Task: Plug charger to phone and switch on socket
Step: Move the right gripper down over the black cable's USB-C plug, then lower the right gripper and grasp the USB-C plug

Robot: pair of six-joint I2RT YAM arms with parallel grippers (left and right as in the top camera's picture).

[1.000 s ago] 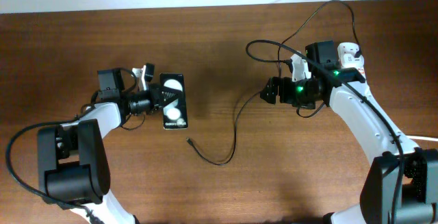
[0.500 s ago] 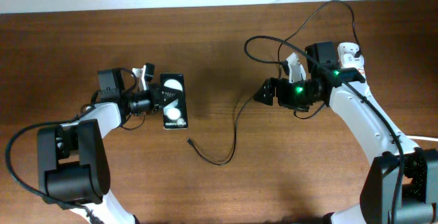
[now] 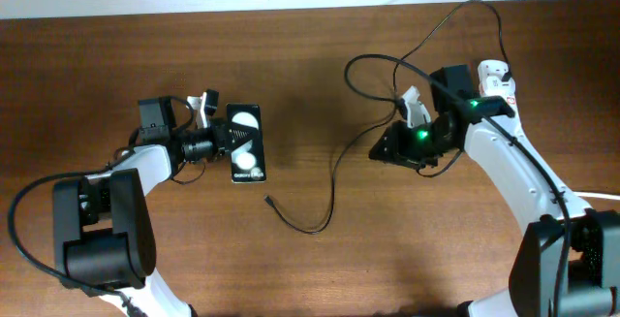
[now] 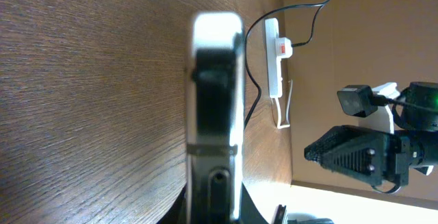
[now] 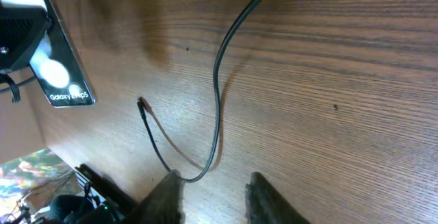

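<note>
The phone isn't plugged in yet. The charger's connector tip (image 3: 267,199) lies loose on the table (image 3: 97,65) at about 5 o'clock from the phone (image 3: 245,142). The socket (image 4: 272,56) sits untouched toward 2 o'clock, so the plugging and the switching are both left to do. My left gripper (image 3: 221,142) is clamped on the phone's 9 o'clock edge. My right gripper (image 5: 212,195) has its fingers apart, grasping nothing, above the cable loop (image 5: 217,107). Since a second ago it has tipped downward toward 7 o'clock, while phone and cable lie as before.
</note>
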